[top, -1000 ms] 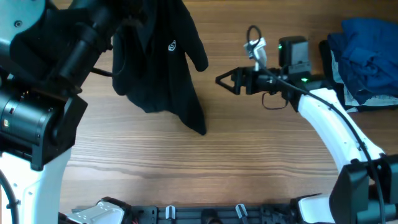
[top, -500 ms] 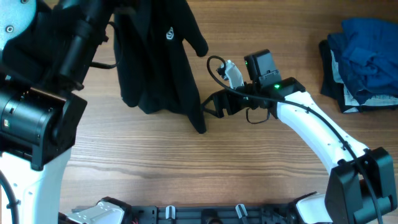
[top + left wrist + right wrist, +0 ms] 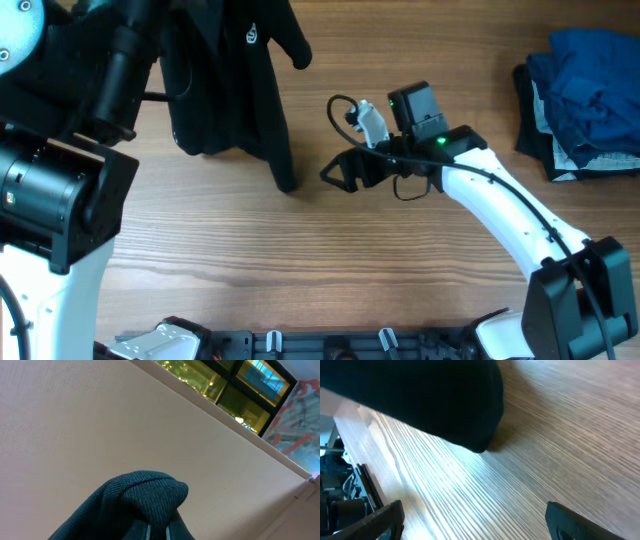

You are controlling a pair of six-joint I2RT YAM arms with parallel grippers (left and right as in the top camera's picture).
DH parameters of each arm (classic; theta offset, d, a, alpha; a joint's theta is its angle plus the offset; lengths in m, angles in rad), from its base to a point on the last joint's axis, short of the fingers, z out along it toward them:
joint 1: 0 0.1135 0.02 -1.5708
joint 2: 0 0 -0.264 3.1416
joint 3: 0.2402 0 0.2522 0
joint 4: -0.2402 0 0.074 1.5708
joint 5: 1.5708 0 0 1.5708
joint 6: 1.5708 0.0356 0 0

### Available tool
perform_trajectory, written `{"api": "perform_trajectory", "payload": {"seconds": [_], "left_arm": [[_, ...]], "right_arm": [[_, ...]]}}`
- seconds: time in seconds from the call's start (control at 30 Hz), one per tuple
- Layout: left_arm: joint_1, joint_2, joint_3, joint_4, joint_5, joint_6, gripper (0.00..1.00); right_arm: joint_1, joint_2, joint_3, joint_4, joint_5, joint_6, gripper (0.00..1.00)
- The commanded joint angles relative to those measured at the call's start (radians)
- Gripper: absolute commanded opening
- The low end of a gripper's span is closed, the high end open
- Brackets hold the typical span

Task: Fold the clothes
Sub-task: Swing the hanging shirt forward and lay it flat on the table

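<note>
Stretching across the whole scene, the wooden worktop (image 3: 330,260) carries everything. At its left side looms the bulky black-and-white left arm (image 3: 60,150), reaching up toward the far edge. From it hangs the clothes (image 3: 235,110), one big black garment that drapes down at the far left of the worktop and narrows to a dark tip near the middle. In the right wrist view that tip sits low over the wood with a shadow under it; I can't tell whether it touches.

The white right arm (image 3: 510,215) comes in from the near right corner and angles across to the centre. Well apart, at the far right edge, lies a heap of blue and dark garments (image 3: 585,90).

The left gripper (image 3: 157,532) is pinching a bunched fold of the black fabric, which pokes up just above its fingers in the left wrist view, against a pale wall. The right gripper (image 3: 330,174) has its fingers spread wide with nothing between them, pointing at the garment's lower tip from just beside it, with a strip of bare wood between.

High on the garment sits a small white logo (image 3: 252,37).
</note>
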Motion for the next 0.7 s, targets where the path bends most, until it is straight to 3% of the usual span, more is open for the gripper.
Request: {"api": "perform_trajectory", "payload": {"seconds": [0.0, 0.13, 0.37, 0.53, 0.67], "left_arm": [[-0.023, -0.023, 0.022, 0.012, -0.008, 0.008, 0.04], [-0.032, -0.02, 0.022, -0.019, -0.009, 0.009, 0.04], [-0.032, 0.056, 0.022, -0.074, 0.008, -0.031, 0.04], [-0.037, 0.174, 0.022, -0.023, 0.167, -0.109, 0.04], [-0.086, 0.294, 0.022, 0.103, 0.32, -0.15, 0.04]], "right_arm": [[0.014, 0.015, 0.01, 0.042, 0.011, 0.042, 0.91], [-0.024, 0.015, 0.01, 0.09, 0.01, 0.134, 0.91], [-0.274, -0.002, 0.01, 0.143, -0.116, 0.218, 0.91], [-0.478, -0.004, 0.01, 0.185, -0.264, 0.217, 0.94], [-0.618, -0.004, 0.01, 0.185, -0.338, 0.208, 0.94]]}}
